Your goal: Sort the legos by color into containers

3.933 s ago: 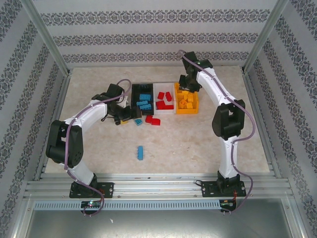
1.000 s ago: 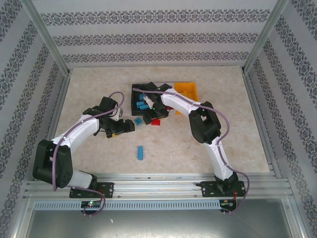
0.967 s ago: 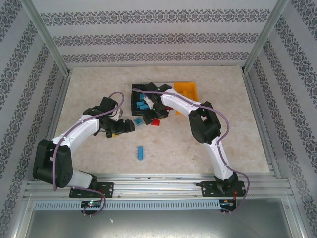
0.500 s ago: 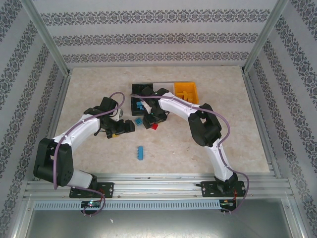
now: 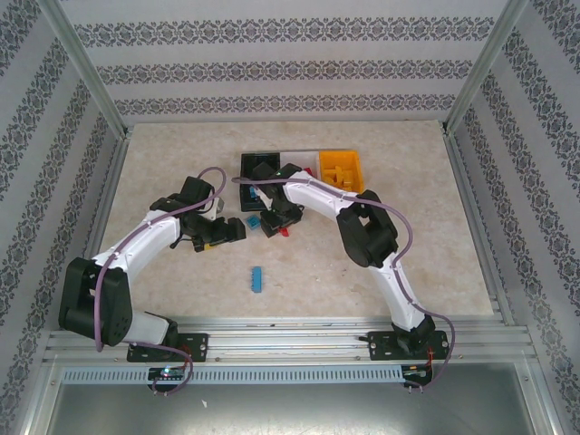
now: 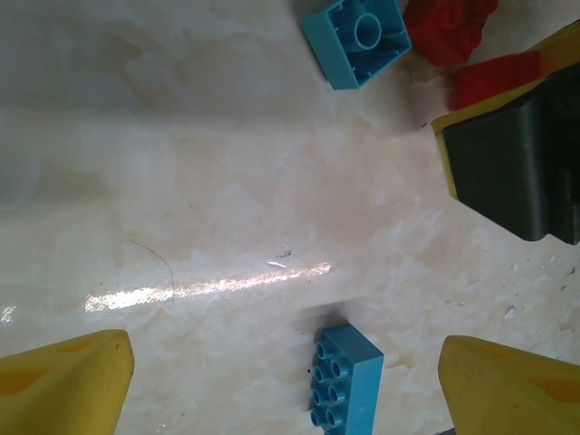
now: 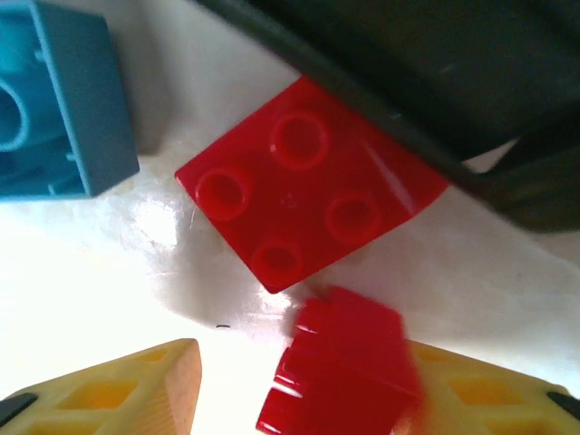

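Lying nearest the arm bases, a long blue brick [image 5: 257, 279] sits alone on the tabletop [image 5: 181, 163], on its side. The left wrist camera catches it cut off at the bottom edge, between two yellow tips. The left fingers [image 5: 230, 231] hang just beyond it, spread wide with nothing between them.

Just past them, the right fingers [image 5: 275, 222] point down at a small cluster. It holds a square blue brick [image 7: 54, 109] lying hollow side up, a square red brick [image 7: 308, 195] just beside it with four studs up, and a smaller red brick [image 7: 340, 372]. That last one is blurred and cut off by the bottom of the right wrist view. It lies between the right fingers, against the tip at the picture's right, with a gap to the other tip, so the fingers are apart and not clamped on it. Whether it rests on the tabletop cannot be told. A dark shape [image 7: 435, 72] crosses the top right corner of that view over the square red brick's far edge; what it is cannot be made out. From above, the right arm covers most of the cluster.

Farthest back stand the bins in a row. The black bin [image 5: 254, 167] is partly under the arm and the white bin [image 5: 304, 153] is hidden but for its back part and a bit of red inside. The orange-yellow bin [image 5: 341, 155] is open to view, with yellow bricks inside.
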Tool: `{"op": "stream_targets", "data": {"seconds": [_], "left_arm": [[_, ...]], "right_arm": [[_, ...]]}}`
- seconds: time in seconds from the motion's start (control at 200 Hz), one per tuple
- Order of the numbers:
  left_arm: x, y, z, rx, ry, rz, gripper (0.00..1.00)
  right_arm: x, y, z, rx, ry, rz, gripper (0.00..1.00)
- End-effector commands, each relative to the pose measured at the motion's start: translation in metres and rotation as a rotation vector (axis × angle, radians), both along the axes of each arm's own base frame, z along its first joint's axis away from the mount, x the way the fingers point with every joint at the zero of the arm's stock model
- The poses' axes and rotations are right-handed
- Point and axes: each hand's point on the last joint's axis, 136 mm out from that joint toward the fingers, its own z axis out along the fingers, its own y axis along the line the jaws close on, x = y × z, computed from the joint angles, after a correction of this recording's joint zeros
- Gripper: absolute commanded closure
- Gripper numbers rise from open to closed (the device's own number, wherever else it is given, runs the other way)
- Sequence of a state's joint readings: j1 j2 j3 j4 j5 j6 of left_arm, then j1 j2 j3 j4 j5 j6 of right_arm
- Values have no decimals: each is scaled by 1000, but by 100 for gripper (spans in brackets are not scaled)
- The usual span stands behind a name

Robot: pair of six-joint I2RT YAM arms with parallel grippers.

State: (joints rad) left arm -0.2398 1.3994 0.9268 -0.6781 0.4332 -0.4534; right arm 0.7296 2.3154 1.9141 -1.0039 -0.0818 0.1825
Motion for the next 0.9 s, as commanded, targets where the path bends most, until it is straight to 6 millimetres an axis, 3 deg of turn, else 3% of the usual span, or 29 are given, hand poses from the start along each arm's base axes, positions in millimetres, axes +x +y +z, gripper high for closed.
{"op": "stream_targets", "data": {"seconds": [0.0, 0.285, 0.585, 0.729, 0.894], "left_arm": [[0, 3, -2, -3, 19, 28, 12], [11, -3, -2, -30, 8, 33, 12], [16, -6, -5, -49, 9, 38, 12], [18, -9, -4, -58, 9, 24, 12], [21, -7, 3, -47, -9, 33, 12]], "right_arm": [[-3, -11, -7, -57, -5, -5, 52], [0, -26, 26, -41, -84, -64, 73], [16, -46, 86, 109, -148, -230, 79], [48, -58, 103, 160, -174, -308, 79], [106, -70, 111, 196, -194, -403, 80]]}}
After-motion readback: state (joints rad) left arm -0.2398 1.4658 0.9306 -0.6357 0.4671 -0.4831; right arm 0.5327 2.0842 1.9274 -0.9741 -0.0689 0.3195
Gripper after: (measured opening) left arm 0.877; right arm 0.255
